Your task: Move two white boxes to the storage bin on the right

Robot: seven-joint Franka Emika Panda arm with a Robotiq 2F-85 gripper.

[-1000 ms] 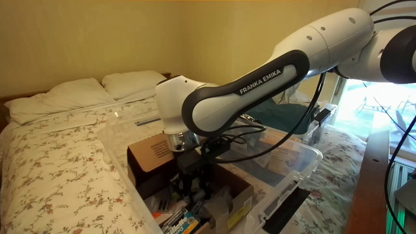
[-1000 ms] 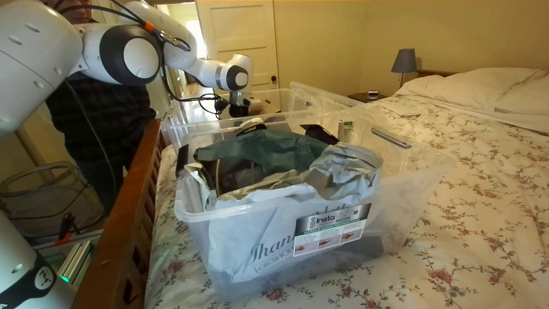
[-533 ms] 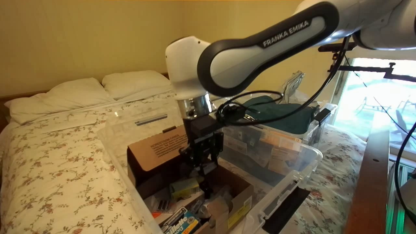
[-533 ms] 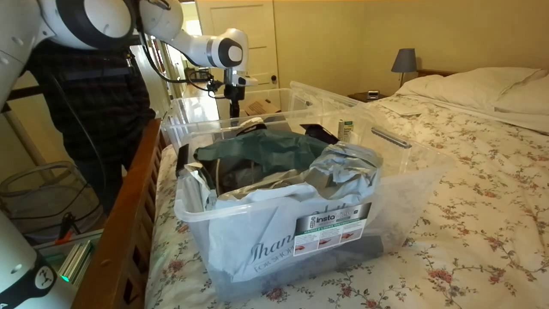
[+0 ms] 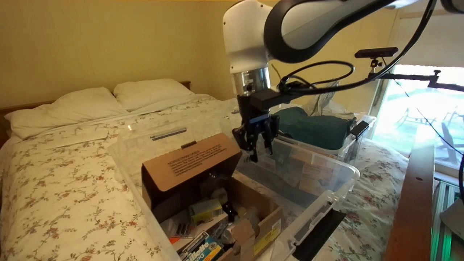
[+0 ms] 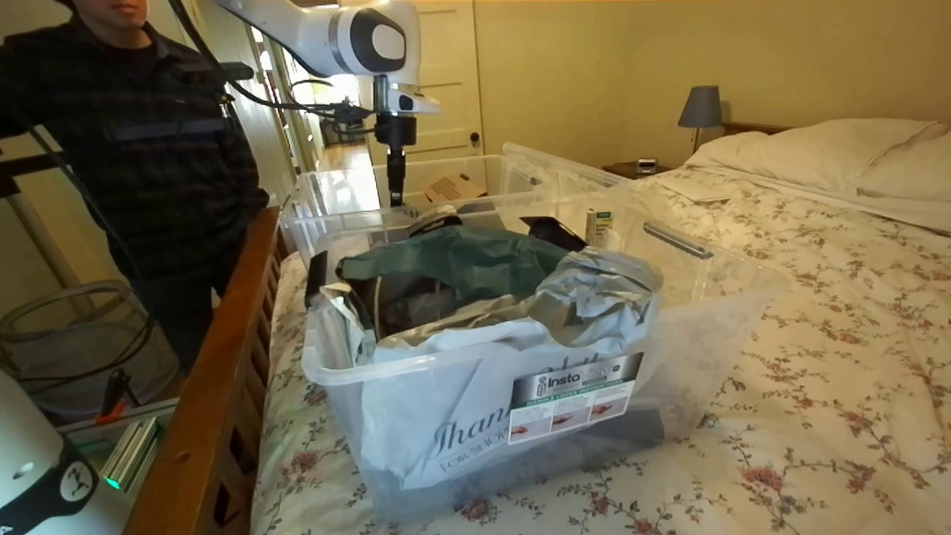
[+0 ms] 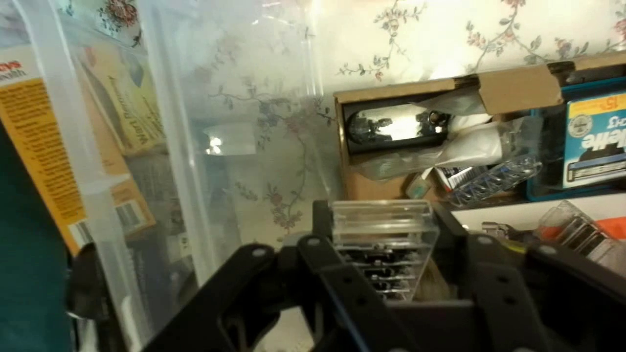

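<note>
My gripper [image 7: 382,217] is shut on a clear plastic case [image 7: 381,269] with dark strips inside. In an exterior view the gripper [image 5: 261,151] hangs beyond the cardboard box, near the facing tub walls. It also shows in an exterior view [image 6: 397,199]. The storage bin [image 6: 446,365], a clear tub, holds a green cloth and a grey-white bag; its rim also shows in the wrist view [image 7: 83,161]. A white box surface [image 7: 518,210] shows inside the cardboard box, also in an exterior view [image 5: 219,220], partly covered. I cannot make out a second white box.
A similar clear tub [image 5: 353,174] holds the open cardboard box [image 5: 192,165] with a raised flap. Inside lie a blue Gillette pack [image 5: 203,250], a green-yellow box [image 5: 205,210] and plastic wraps. A wooden rail [image 6: 245,275] runs beside the bed; a person [image 6: 148,148] stands behind it.
My gripper has risen out of the cardboard box and moved toward the storage bin. The box contents it covered now show. The tubs have not moved.
</note>
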